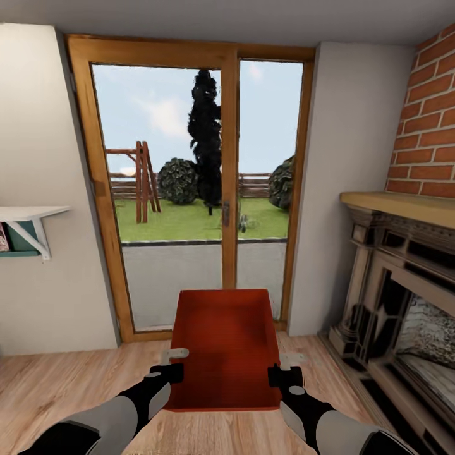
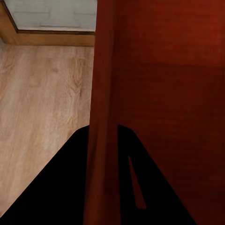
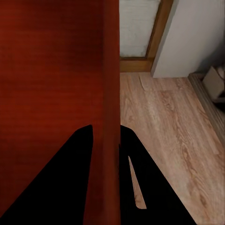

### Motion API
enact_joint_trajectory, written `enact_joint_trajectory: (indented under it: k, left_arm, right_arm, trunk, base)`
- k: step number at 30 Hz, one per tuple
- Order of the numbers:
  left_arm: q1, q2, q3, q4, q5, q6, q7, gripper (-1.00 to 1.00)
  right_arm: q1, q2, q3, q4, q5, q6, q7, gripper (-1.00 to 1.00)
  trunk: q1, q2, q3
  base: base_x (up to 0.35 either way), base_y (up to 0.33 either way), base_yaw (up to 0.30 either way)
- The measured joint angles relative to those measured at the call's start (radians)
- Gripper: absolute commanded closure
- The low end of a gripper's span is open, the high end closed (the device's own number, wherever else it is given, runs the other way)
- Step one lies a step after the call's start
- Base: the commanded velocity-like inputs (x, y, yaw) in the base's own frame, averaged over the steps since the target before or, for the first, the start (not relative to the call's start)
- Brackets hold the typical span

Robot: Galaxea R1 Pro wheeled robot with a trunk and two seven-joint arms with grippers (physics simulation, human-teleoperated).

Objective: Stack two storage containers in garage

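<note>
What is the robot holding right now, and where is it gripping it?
One orange-red storage container, held by both grippers: left gripper on its left side wall, right gripper on its right side wall, near the rim.

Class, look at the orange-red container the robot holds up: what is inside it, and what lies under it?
Inside the container nothing shows, just its ribbed bottom. Each end effector, left and right, clamps a side wall. Wood plank floor shows around it; the patch directly beneath is covered.

both arms reach forward, side by side. the left gripper has its jaws clamped over the storage container left wall. the right gripper grips the right wall likewise
</note>
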Motion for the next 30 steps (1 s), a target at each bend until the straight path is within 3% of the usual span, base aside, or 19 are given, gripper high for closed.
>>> enact_joint_trajectory:
  k: [9,30]
  left_arm:
    - [0.0,-0.001,0.001,0.0,0.0,0.0,0.001,1.0]
    - [0.0,-0.001,-0.002,-0.001,0.002,0.002,0.002,1.0]
  right_arm:
    - [0.0,0.0,0.0,0.0,0.002,0.001,0.001,1.0]
    - [0.0,0.0,-0.003,0.0,0.003,0.001,0.0,1.0]
  trunk:
    - [0.0,0.0,0.0]
    - [0.0,0.0,0.0]
  base:
    - [-0.009,-0.032,0.267]
    - [-0.186,-0.217,0.267]
